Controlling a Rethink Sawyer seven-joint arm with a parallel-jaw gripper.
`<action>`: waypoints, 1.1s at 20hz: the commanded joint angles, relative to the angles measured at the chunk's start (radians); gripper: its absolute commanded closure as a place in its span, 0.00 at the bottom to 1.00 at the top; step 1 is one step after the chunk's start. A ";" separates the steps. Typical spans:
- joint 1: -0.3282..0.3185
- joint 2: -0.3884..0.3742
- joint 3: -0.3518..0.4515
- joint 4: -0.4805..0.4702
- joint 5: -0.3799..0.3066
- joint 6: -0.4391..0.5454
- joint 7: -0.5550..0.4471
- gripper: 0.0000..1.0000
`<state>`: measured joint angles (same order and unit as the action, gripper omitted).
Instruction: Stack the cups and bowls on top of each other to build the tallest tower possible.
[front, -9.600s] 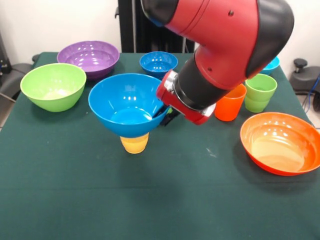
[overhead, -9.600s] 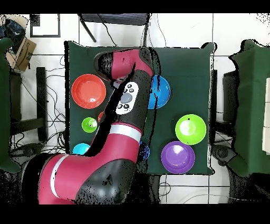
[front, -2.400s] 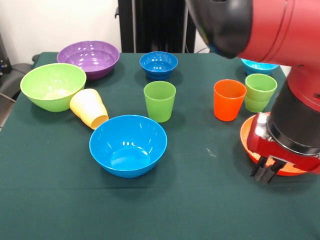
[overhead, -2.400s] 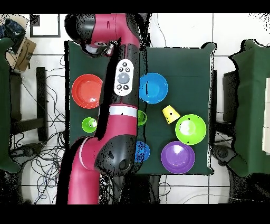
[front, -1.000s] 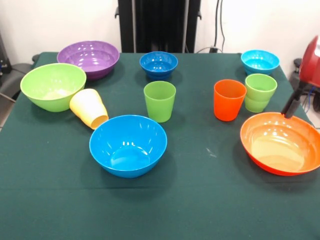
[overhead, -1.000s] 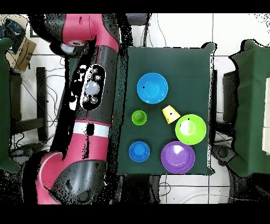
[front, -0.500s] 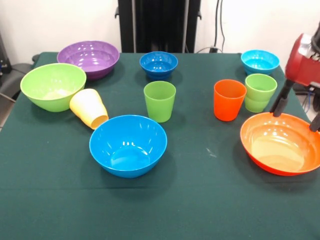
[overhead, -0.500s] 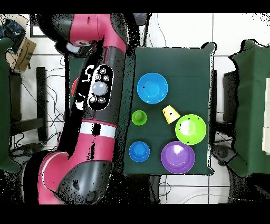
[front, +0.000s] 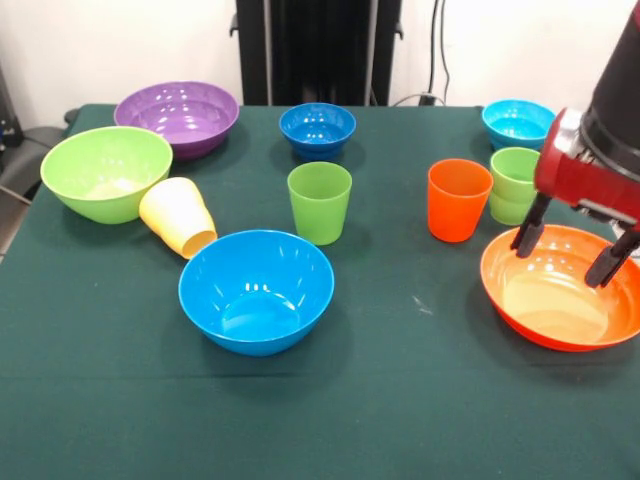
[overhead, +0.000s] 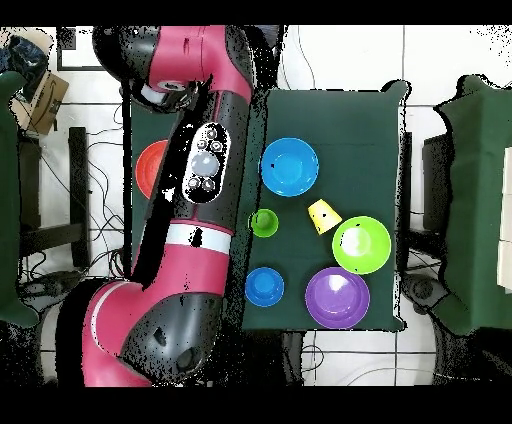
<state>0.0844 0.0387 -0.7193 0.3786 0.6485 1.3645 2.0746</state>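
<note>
My gripper (front: 558, 265) is open and empty, its two black fingers (front: 527, 232) hanging high above the table, on the near side of the large orange bowl (front: 560, 290). The orange cup (front: 458, 200), the light green cup (front: 517, 185) and the turquoise bowl (front: 517, 122) stand behind it. The large blue bowl (front: 256, 290) sits at the table's middle front, with the green cup (front: 320, 203) upright behind it. The yellow cup (front: 178, 217) lies on its side beside the lime green bowl (front: 105, 172). The purple bowl (front: 177, 115) and the dark blue bowl (front: 317, 128) stand at the back. No bowl is nested in another.
In the overhead view the red arm (overhead: 200, 180) covers the table's left strip, with only a sliver of the orange bowl (overhead: 148, 168) showing. The blue bowl (overhead: 290, 167), the yellow cup (overhead: 322, 215) and the lime bowl (overhead: 361, 244) show on the green table (overhead: 350, 120).
The gripper has come in from the right edge and now hangs high up on the near side of the orange bowl, fingers spread. Cups and bowls have not moved in the last second.
</note>
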 joint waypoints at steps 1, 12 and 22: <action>-0.019 0.062 0.111 -0.007 -0.045 -0.078 -0.054 0.00; -0.024 0.110 0.083 -0.064 -0.018 -0.091 -0.006 0.00; -0.099 0.195 -0.033 -0.221 0.062 -0.051 -0.038 0.00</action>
<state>0.0267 0.1952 -0.7631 0.2079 0.7023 1.3249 2.0746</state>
